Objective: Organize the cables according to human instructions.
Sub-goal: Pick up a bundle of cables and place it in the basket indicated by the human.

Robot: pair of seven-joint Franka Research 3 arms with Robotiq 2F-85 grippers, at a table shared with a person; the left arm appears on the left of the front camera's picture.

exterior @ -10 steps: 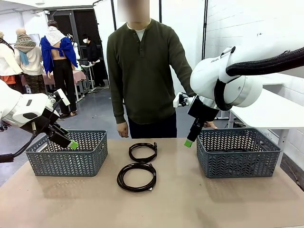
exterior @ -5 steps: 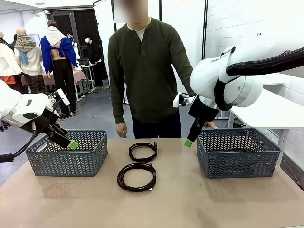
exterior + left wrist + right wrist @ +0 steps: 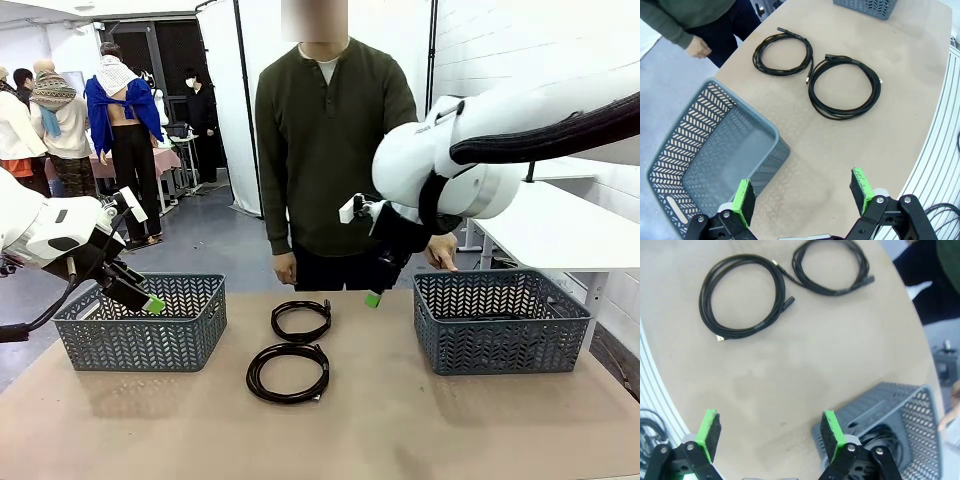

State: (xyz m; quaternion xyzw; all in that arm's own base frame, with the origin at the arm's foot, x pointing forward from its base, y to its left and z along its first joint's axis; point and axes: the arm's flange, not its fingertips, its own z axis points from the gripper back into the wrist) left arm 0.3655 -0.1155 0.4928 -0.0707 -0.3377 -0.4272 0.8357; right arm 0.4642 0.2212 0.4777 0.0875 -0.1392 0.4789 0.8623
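Your right arm (image 3: 450, 170) hangs between the cables (image 3: 251, 374) and the right basket (image 3: 500, 330), jaws spread, empty. Your left jaws stand spread at the left basket (image 3: 140, 335) rim.

Matt tan table (image 3: 400, 430), grey lattice plastic baskets (image 3: 140, 330), black rubbery cables (image 3: 290, 398), glossy white arm shells (image 3: 480, 190)

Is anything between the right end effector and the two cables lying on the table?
Nothing visible does. The open right end effector hangs over the table just beside the right basket. Only bare tabletop lies between it and the far cable and the near cable.
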